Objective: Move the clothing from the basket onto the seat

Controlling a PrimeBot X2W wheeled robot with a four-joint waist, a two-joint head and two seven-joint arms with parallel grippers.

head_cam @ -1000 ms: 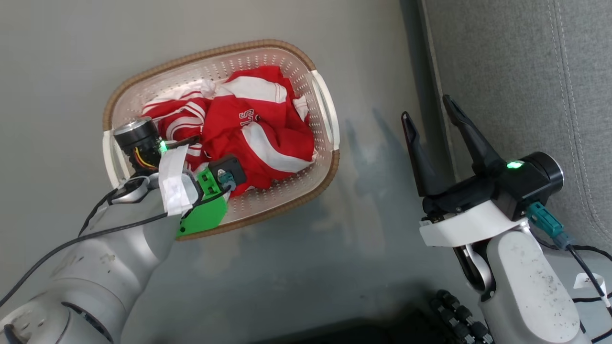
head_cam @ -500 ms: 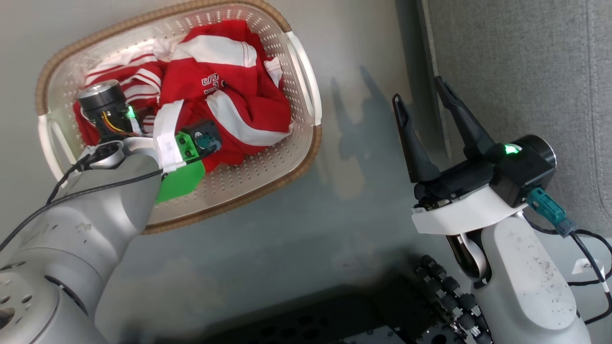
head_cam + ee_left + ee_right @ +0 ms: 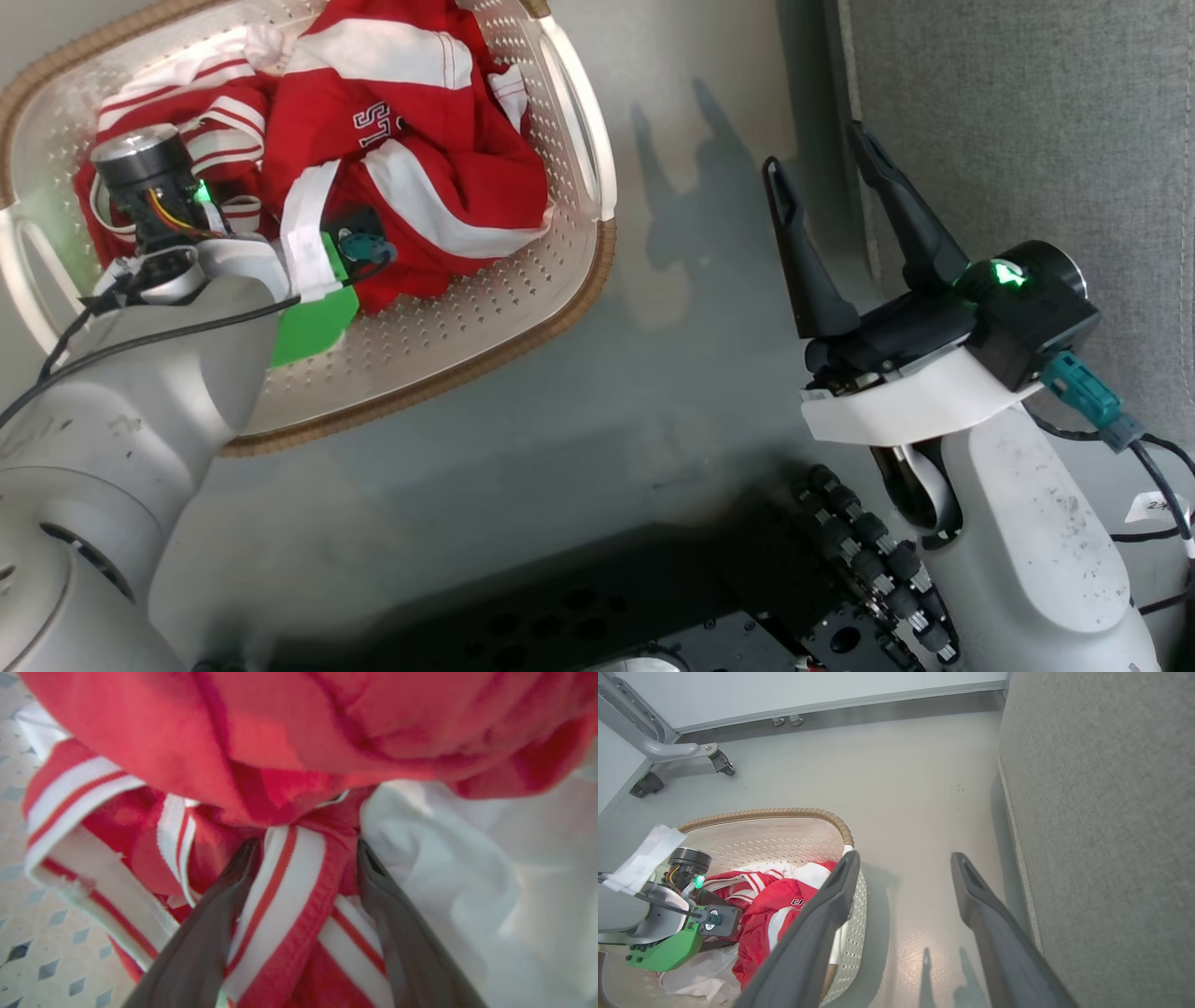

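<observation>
Left wrist view shows left gripper (image 3: 307,845) wide astride a fold of clothing (image 3: 280,742), right gripper (image 3: 814,147) wide, empty; everything sits in basket (image 3: 581,280), none on seat (image 3: 1027,112).

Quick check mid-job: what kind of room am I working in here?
Probably an indoor test room staged as a living space: smooth grey floor, an upholstered seat, a basket of clothing on the floor, and a metal frame on casters by the wall.
</observation>
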